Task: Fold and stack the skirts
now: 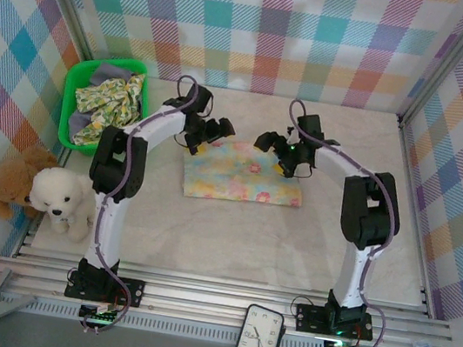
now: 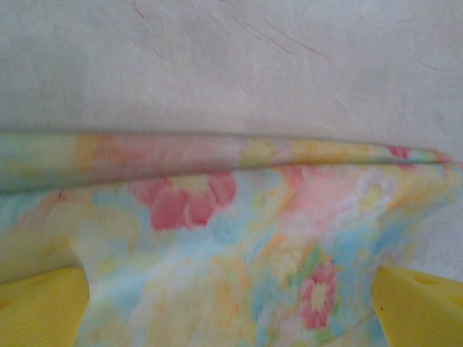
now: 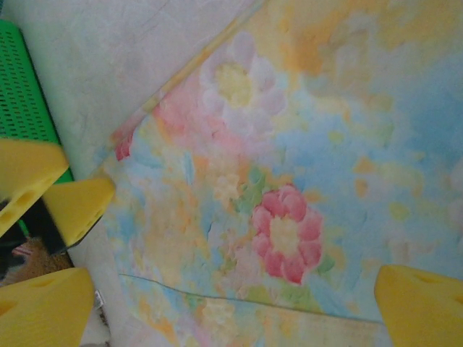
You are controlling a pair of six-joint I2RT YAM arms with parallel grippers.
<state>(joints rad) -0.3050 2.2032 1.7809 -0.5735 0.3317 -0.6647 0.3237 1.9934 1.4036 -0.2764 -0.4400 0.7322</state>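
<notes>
A pastel flower-print skirt lies flat as a folded rectangle in the middle of the table. My left gripper hovers over its far left corner and my right gripper over its far edge. Both are open with nothing between the fingers. In the left wrist view the left gripper stands just above the skirt, whose folded far edge runs across. In the right wrist view the right gripper spans the skirt, with the left gripper's yellow fingers at the left. More skirts lie heaped in a basket.
The green basket stands at the far left, its wall also in the right wrist view. A plush bear and a plush dog sit at the near left edge. A clock lies on the front rail. Bare tabletop stretches in front of the skirt.
</notes>
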